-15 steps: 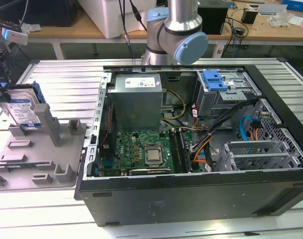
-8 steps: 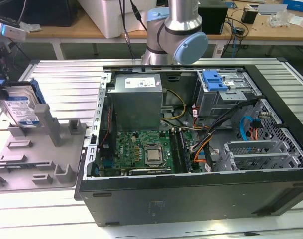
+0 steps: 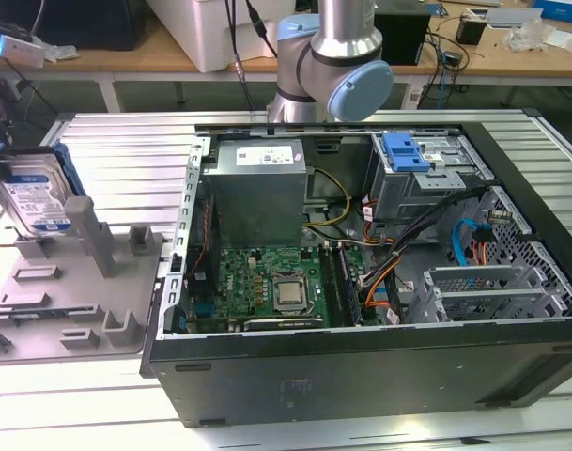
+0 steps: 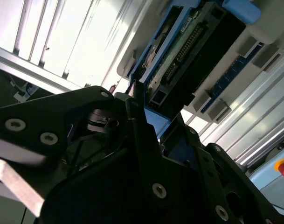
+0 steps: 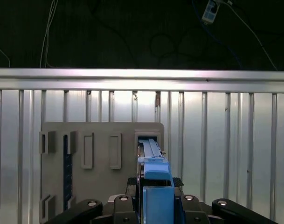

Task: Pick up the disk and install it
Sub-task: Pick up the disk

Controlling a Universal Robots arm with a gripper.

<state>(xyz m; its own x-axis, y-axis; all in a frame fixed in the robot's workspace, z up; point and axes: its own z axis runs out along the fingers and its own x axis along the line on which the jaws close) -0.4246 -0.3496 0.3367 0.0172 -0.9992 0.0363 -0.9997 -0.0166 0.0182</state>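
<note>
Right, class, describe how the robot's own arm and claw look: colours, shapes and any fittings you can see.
The arm is a round, silver metal tube with rounded joints closed by pale blue caps. The claw is matte black, built from angular linked plates fastened with small silver screws.

A: What's on the worktop (image 3: 126, 141)?
B: Open PC case (image 3: 361, 371), w/ PSU (image 3: 257, 197), mobo (image 3: 267, 287) and blue bracket (image 3: 405, 150) inside. Grey slotted holder (image 3: 69, 301) just beside it, exterior view's left.
</note>
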